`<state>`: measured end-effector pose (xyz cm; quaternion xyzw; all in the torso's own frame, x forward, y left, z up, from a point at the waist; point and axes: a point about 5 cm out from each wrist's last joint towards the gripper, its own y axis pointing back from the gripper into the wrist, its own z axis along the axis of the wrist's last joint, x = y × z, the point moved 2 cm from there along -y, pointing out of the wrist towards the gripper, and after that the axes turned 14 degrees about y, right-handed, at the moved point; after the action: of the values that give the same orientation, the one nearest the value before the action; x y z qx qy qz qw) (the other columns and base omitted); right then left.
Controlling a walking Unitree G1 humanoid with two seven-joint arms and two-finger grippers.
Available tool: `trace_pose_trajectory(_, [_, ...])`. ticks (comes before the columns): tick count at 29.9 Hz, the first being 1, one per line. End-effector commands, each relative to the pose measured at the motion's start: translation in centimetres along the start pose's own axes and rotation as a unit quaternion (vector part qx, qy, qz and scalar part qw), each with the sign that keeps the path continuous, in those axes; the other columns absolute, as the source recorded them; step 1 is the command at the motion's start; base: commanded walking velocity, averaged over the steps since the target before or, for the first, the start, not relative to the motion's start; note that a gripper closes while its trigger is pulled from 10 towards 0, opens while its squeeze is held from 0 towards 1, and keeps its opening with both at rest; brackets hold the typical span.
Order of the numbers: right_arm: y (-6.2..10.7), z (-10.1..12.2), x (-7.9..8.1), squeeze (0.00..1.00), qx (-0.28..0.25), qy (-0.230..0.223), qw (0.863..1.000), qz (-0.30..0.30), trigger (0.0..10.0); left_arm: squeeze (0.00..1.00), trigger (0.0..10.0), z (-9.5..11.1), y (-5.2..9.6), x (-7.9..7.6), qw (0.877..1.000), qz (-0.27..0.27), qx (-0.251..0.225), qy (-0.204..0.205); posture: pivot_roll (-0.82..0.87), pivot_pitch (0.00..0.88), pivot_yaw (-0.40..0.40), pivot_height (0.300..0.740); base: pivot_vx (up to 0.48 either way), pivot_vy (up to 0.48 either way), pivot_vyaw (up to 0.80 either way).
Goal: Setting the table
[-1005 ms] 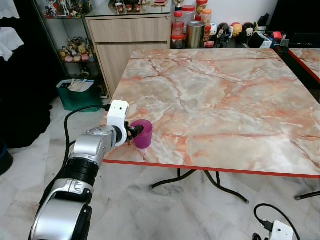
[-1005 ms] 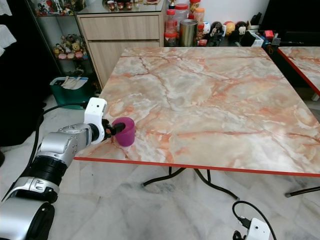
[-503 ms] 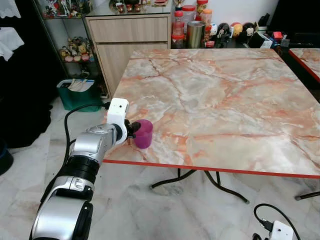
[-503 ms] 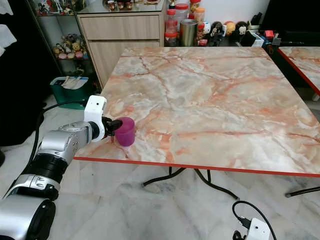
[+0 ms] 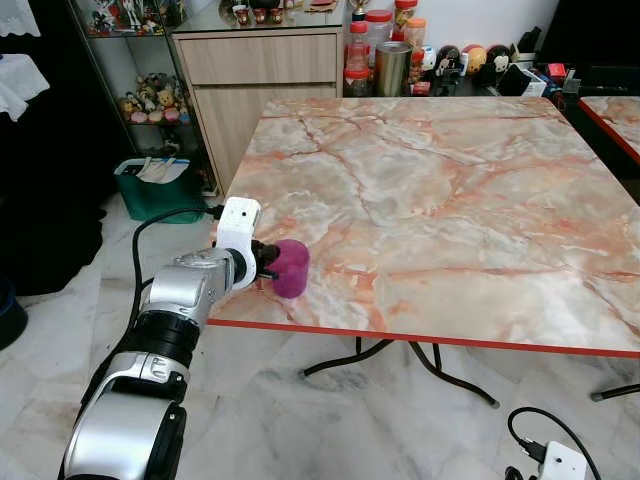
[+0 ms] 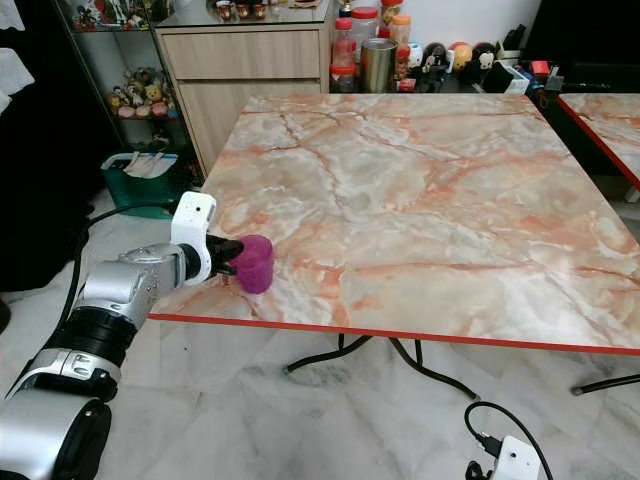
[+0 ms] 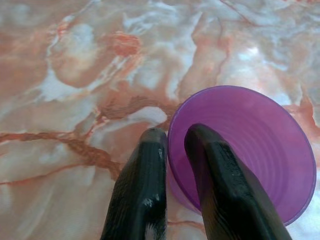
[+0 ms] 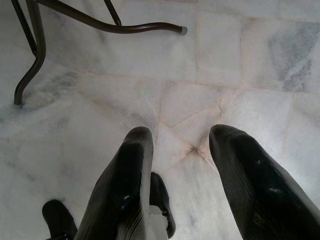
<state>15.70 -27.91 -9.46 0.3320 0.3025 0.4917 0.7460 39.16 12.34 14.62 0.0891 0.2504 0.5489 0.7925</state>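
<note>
Left eye view showed one marble-topped table (image 5: 450, 200) taking up most of the scene, its top bare except for a single purple cup (image 5: 290, 268) standing upright near the corner closest to the robot, just inside the red edge. That spot looked like a place setting by the near edge, which would suit laying the table, though no plates or cutlery lay on it. One cupboard (image 5: 255, 75) stood against the far wall with several jars and tins beside it, out of the way of the work. The left gripper (image 7: 172, 145) reached in level from the table's side and straddled the cup's rim, one black finger (image 7: 142, 190) outside the wall and the other inside, ready to close on it so the cup could be set down or nudged without tipping. The right gripper (image 8: 175, 150) hung idle low over the marble floor (image 8: 240, 65), its two fingers spread apart and holding nothing. Counted: two tables, one cup, two grippers.
</note>
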Motion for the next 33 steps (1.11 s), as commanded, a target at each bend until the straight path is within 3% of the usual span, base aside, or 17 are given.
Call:
trace_pose_trajectory(1, [0.0,0.2,0.1,0.0,-0.003,-0.002,1.0,0.002,10.0,0.0,10.0,0.1,0.1,0.0,1.0,-0.001,0.007,-0.015,0.09,0.025,0.048,0.74,0.0,0.0,0.0])
trace_pose_trajectory(8, [0.0,0.2,0.1,0.0,-0.003,-0.002,1.0,0.002,10.0,0.0,10.0,-0.1,0.1,-0.1,1.0,-0.002,0.01,-0.019,0.09,0.025,0.048,0.74,0.0,0.0,0.0])
trace_pose_trajectory(9, [0.0,0.2,0.1,0.0,-0.003,-0.002,1.0,0.002,10.0,0.0,3.0,0.1,0.1,0.1,1.0,0.005,0.004,-0.017,0.09,0.025,0.048,0.74,0.0,0.0,0.0])
trace_pose_trajectory(10, [0.0,0.2,0.1,0.0,-0.003,-0.002,1.0,0.002,10.0,0.0,3.0,0.2,0.1,0.2,1.0,0.008,0.0,-0.015,0.09,0.025,0.048,0.74,0.0,0.0,0.0])
trace_pose_trajectory(11, [0.0,0.2,0.1,0.0,-0.003,-0.002,1.0,0.002,10.0,0.0,0.0,0.4,0.2,0.3,1.0,0.01,-0.004,-0.016,0.09,0.024,0.047,0.74,0.0,0.0,0.0])
trace_pose_trajectory(25, [0.0,0.2,0.0,0.0,-0.003,0.0,1.0,0.002,10.0,0.0,0.0,0.8,0.3,0.6,0.999,0.021,-0.025,-0.009,0.08,0.006,0.04,0.74,0.0,0.0,0.0])
trace_pose_trajectory(27, [0.0,0.1,0.0,0.0,-0.003,0.0,1.0,0.002,10.0,0.0,0.0,1.0,0.4,0.7,0.999,0.022,-0.042,-0.003,0.08,0.002,0.038,0.74,0.0,0.0,0.0])
trace_pose_trajectory(30, [0.0,0.1,-0.1,0.0,-0.004,-0.002,1.0,0.0,10.0,0.0,0.0,2.4,0.8,0.6,0.994,0.018,-0.105,0.016,0.08,0.0,0.035,0.74,0.0,0.0,0.0])
trace_pose_trajectory(31, [0.0,0.0,-0.1,0.0,-0.004,-0.003,1.0,-0.001,10.0,0.0,1.6,2.8,0.9,0.5,0.992,0.015,-0.119,0.027,0.08,0.0,0.034,0.74,0.0,0.0,0.0])
trace_pose_trajectory(32, [0.0,0.0,-0.2,0.0,-0.004,-0.003,1.0,-0.001,10.0,0.0,3.3,3.9,1.3,0.4,0.985,0.017,-0.167,0.041,0.08,0.0,0.032,0.74,0.0,0.0,0.0])
trace_pose_trajectory(33, [0.0,0.0,-0.2,0.0,-0.004,-0.003,1.0,-0.002,10.0,0.0,10.0,5.1,1.9,0.4,0.972,0.016,-0.223,0.072,0.07,0.0,0.029,0.74,0.0,0.0,0.0])
